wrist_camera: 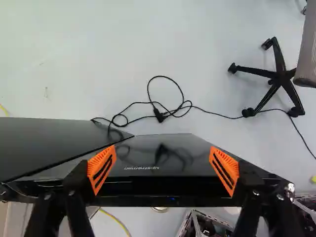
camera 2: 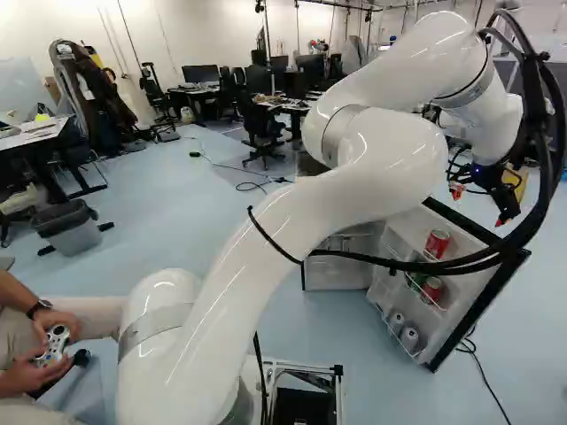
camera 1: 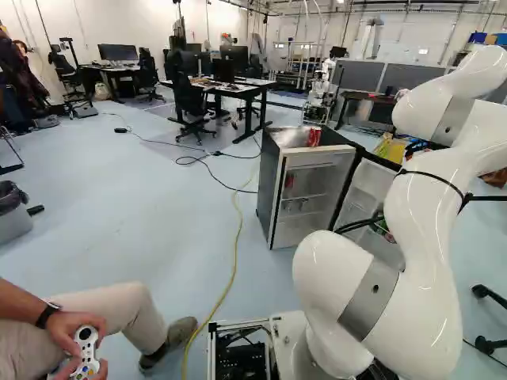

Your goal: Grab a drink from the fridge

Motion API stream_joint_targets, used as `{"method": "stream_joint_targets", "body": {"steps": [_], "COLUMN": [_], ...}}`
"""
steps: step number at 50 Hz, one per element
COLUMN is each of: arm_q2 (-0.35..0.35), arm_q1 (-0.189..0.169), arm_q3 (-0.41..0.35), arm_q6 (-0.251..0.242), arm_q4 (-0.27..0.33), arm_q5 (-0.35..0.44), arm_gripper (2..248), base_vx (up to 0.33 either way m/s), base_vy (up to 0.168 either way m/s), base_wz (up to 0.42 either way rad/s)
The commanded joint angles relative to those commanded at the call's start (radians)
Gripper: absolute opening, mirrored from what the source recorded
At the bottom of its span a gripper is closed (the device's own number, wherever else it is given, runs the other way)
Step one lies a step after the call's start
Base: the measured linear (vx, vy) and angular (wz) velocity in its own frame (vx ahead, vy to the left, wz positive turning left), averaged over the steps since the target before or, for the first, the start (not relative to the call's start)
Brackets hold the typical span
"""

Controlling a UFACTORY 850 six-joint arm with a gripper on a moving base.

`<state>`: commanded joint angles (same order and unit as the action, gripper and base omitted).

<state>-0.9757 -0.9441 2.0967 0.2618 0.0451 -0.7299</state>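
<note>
You have one fridge (camera 1: 270, 178) with one open door (camera 2: 478, 305), and in the door's racks you can count two red cans (camera 2: 437, 244), two silver cans (camera 2: 409, 338) and one green item (camera 2: 416, 281), partly hidden, so you cannot tell whether it is a can. Around the fridge, you can count one game controller (camera 1: 87, 348), one waste bin (camera 2: 73, 235) and one yellow cable (camera 1: 235, 255) on the floor.

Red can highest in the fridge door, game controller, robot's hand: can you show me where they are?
Red can (camera 2: 437, 245): right base view, its side.
Game controller (camera 1: 88, 350): left base view, its white body.
Hand (wrist_camera: 163, 169): wrist view, midway between its fingertips.
</note>
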Motion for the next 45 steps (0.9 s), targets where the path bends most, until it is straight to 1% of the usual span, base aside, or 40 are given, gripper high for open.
{"method": "stream_joint_targets", "body": {"steps": [19, 30, 45], "arm_q2": [-0.035, -0.035, -0.020], "arm_q1": [0.000, 0.000, -0.003], "arm_q3": [0.013, 0.011, -0.013], "arm_q6": [0.000, 0.000, 0.000], "arm_q4": [0.000, 0.000, 0.000], "arm_q5": [0.000, 0.000, 0.000], "arm_gripper": [247, 247, 247], "base_vx": [0.000, 0.000, 0.000], "base_vy": [0.000, 0.000, 0.000], "base_wz": [0.000, 0.000, 0.000]}}
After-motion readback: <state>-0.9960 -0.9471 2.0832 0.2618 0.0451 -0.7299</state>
